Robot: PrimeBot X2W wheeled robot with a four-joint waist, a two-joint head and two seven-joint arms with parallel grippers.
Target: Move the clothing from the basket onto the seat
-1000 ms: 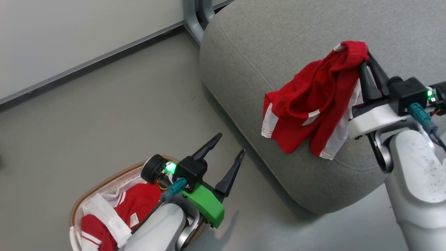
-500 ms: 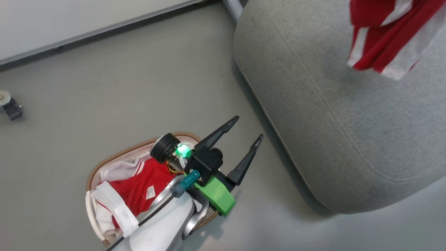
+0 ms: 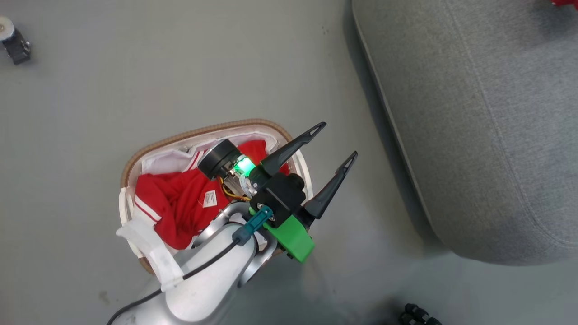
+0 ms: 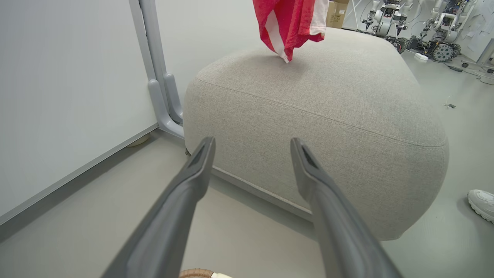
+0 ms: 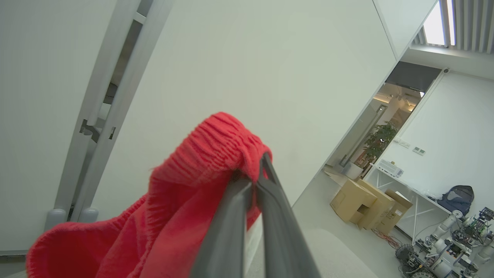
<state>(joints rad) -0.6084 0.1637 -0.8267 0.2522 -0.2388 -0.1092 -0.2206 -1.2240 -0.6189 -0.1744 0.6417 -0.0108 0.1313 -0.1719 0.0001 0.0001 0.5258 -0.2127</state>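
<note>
grey floor, white shoe, cardboard boxes

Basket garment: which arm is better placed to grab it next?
Left. The left gripper, jaws open, hangs over the basket and its red garment; the right gripper is shut on another garment over the seat.

I log the left pincer as two long, dark, tapering fingers with slotted tips, seated in a black housing. Behind it sits a bright green bracket, beside a teal connector feeding a black cable. A green lamp glows next to a round black cap, with thin yellow wires below. The forearm is smooth and pale grey. The right pincer has dark grey fingers.
</note>
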